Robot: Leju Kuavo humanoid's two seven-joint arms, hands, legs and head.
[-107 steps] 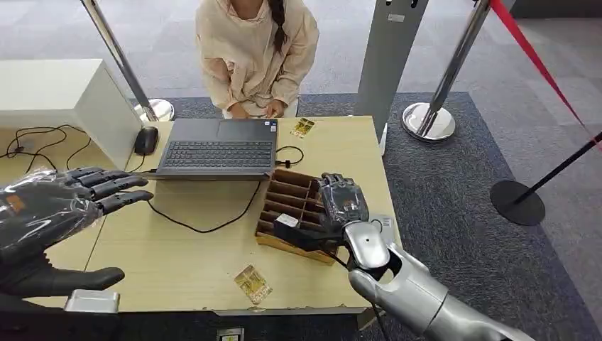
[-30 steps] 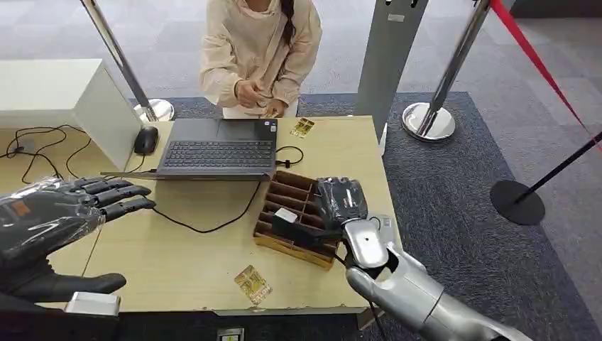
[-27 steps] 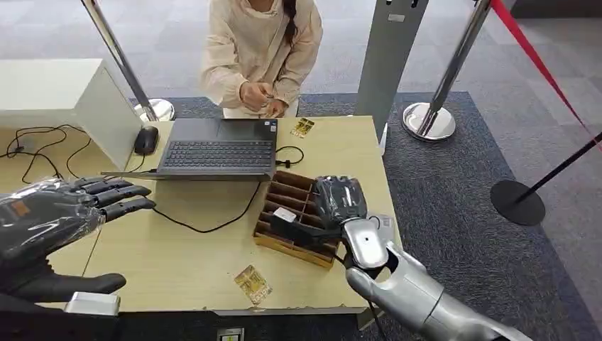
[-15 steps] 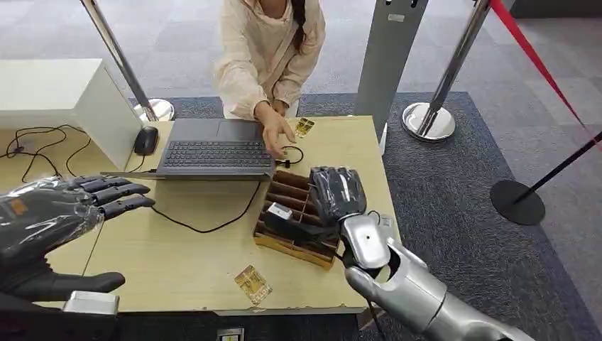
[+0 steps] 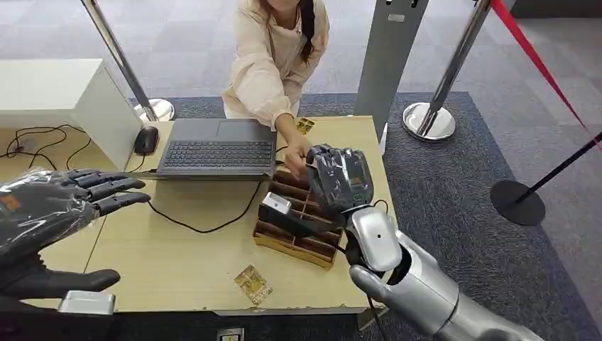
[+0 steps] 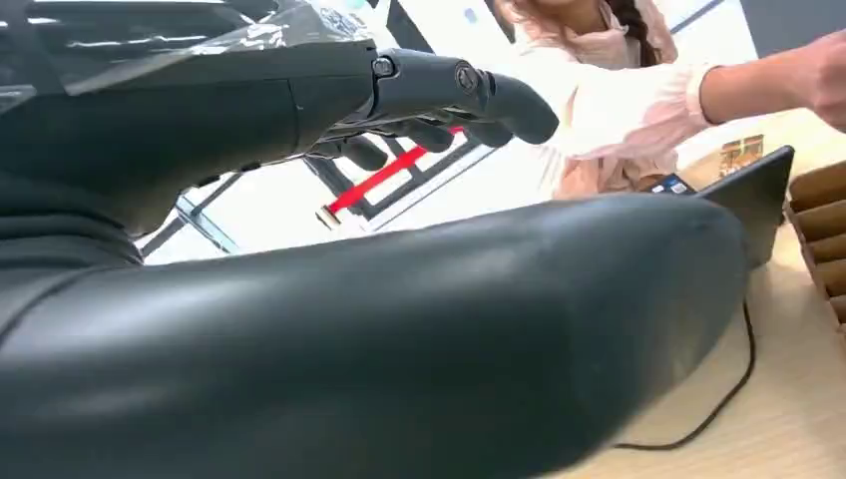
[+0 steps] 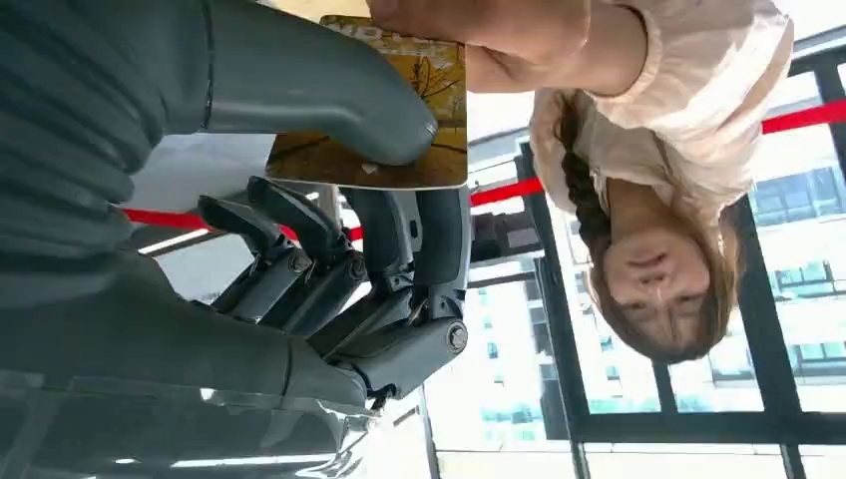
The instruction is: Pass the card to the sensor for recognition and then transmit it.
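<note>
Card sits pinched between our right hand thumb and fingers, its far edge already in the person's hand at frame centre; our left hand, spread, hovers far off.

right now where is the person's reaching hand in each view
Head view: the person's hand sits just past the wooden tray, meeting the right hand.
Left wrist view: the person's hand is at the edge, above the laptop.
Right wrist view: it grips the card that the robot's thumb presses.
Shared landmark: the person's cream sleeve.
</note>
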